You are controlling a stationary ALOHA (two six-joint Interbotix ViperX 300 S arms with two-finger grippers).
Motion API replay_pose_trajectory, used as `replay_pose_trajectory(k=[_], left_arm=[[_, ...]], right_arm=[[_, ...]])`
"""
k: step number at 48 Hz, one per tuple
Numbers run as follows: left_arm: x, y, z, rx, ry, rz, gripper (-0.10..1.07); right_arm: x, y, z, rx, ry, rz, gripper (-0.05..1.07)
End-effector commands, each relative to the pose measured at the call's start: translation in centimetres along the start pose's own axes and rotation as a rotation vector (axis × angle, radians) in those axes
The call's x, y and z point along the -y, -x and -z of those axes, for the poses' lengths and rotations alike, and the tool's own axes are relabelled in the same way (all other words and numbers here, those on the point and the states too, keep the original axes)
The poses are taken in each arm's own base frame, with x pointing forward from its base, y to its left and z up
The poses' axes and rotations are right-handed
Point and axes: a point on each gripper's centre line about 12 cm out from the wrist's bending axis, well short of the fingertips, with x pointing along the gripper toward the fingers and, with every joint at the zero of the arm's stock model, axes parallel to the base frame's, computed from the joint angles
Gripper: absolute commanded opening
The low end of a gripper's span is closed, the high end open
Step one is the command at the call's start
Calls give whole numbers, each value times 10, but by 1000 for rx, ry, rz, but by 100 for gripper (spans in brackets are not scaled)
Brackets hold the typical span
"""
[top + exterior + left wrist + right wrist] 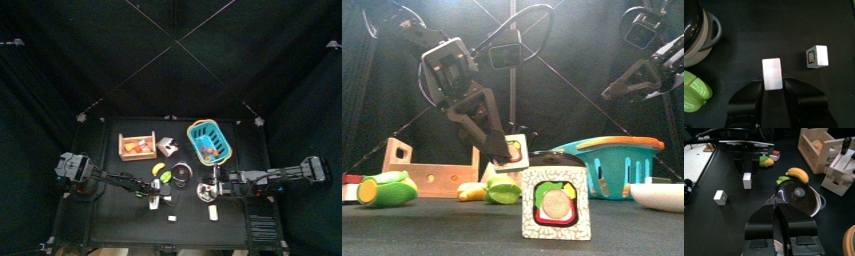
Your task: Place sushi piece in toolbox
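Left end effector closed on a sushi piece, the white block pinched upright between the two jaws so that its narrow edge faces the wrist camera; the grip sits low on the piece, which probably keeps it from tipping during carriage. In the front view the same piece hangs clear of the bench at the tip of the left arm, so the lift appears complete and the carry to the toolbox is likely the step in hand. The toolbox stands toward the back left of the bench, near the blue basket but apart from it; its top is open between two raised ends, so a release into the open top seems to be called for. A second sushi piece rests on the bench, roll face showing, near the held one but apart from it. Other items include a lidded pot, a banana and a green toy. Right end effector hovers over the white bowl with its jaws together, holding nothing, seemingly parked there.
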Motion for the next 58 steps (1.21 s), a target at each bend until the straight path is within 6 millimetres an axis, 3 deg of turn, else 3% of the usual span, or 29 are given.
replay_pose_trajectory(k=[1,6,15,21,36,44,52,58], left_arm=[[-1,11,-12,46,4,2,63],[-4,20,-14,64,14,-3,63],[-20,53,-16,123,43,-26,63],[-36,78,-6,157,84,-55,63],[-89,148,23,306,194,-194,63],[-122,186,34,486,244,-330,63],[-147,196,42,611,262,-435,63],[-164,190,47,579,284,-482,63]], right_arm=[[-1,-1,-6,20,-4,-1,1],[0,-1,-6,18,-4,-1,1],[-1,-1,-6,18,-1,-2,1],[-1,-1,-6,20,-4,-1,1],[0,-1,-7,22,-3,1,1],[1,-1,-7,22,0,5,1],[1,-1,-9,25,1,4,1],[1,-2,-8,23,1,4,1]])
